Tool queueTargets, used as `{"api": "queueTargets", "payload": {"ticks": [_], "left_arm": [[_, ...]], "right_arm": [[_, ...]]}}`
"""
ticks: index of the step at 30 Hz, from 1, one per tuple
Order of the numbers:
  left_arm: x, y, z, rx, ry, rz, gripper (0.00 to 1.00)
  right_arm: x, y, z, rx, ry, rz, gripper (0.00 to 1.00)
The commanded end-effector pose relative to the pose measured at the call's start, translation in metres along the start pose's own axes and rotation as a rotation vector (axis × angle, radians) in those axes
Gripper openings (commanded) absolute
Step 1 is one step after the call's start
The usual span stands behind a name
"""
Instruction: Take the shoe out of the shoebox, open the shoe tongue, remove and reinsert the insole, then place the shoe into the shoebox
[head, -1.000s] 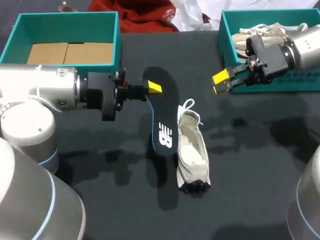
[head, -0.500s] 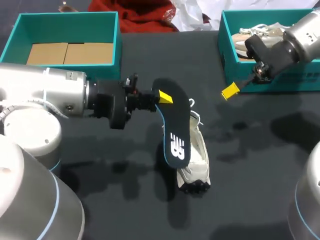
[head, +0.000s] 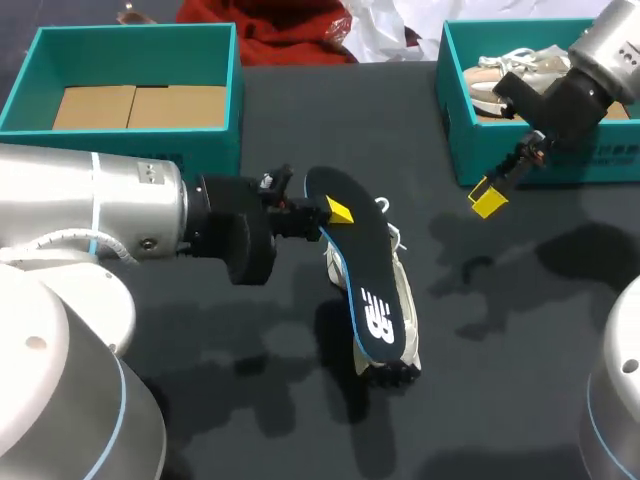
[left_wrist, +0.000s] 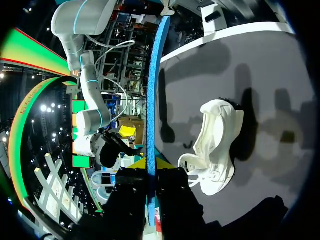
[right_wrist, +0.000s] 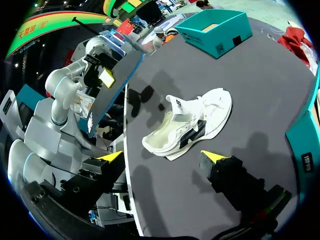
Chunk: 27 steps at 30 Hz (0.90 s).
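A white shoe (head: 402, 312) stands upright on the black table, opening facing up. My left gripper (head: 335, 212) is shut on one end of the black, blue-edged insole (head: 368, 270), which hangs tilted over the shoe. In the left wrist view the insole (left_wrist: 151, 95) runs edge-on between the fingers (left_wrist: 139, 164), with the shoe (left_wrist: 215, 145) beside it. My right gripper (head: 488, 198) hovers open in front of the right box, holding nothing. In the right wrist view the shoe (right_wrist: 192, 124) lies ahead of the open right gripper (right_wrist: 162, 157), and the insole (right_wrist: 114, 87) is beyond it.
A teal shoebox (head: 128, 48) lined with cardboard stands at the back left. A second teal box (head: 455, 95) at the back right holds another pale shoe (head: 520, 70). A red cloth (head: 285, 28) lies at the far edge.
My left gripper has carried the insole to the right, from beside the shoe to over it. My right gripper has swung right and turned, pointing more downward.
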<state>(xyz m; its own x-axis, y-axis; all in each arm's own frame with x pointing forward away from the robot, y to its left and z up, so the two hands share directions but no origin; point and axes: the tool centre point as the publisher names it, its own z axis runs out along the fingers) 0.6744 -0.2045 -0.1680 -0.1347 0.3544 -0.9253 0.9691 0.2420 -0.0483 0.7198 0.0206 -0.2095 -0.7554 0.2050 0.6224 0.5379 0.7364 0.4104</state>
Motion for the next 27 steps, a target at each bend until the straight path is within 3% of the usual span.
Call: {"api": "queueTargets", "payload": {"ticks": [1,6,10,21,27], "left_arm": [[0.011,-0.018,0.02,0.005,-0.019,-0.088,0.0],[0.02,-0.031,0.028,0.033,-0.045,-0.245,0.0],[0.029,-0.036,0.034,0.046,0.015,-0.356,0.0],[0.029,-0.036,0.034,0.046,0.015,-0.356,0.0],[0.035,-0.043,0.046,0.11,-0.018,-0.706,0.0]], "right_arm": [[-0.001,-0.005,0.004,0.037,-0.026,-0.083,1.0],[-0.005,-0.03,0.018,0.018,-0.062,-0.233,1.0],[-0.014,-0.043,0.03,0.003,-0.1,-0.227,1.0],[-0.014,-0.043,0.03,0.003,-0.1,-0.227,1.0],[-0.015,-0.05,0.04,0.055,-0.132,-0.305,1.0]]}}
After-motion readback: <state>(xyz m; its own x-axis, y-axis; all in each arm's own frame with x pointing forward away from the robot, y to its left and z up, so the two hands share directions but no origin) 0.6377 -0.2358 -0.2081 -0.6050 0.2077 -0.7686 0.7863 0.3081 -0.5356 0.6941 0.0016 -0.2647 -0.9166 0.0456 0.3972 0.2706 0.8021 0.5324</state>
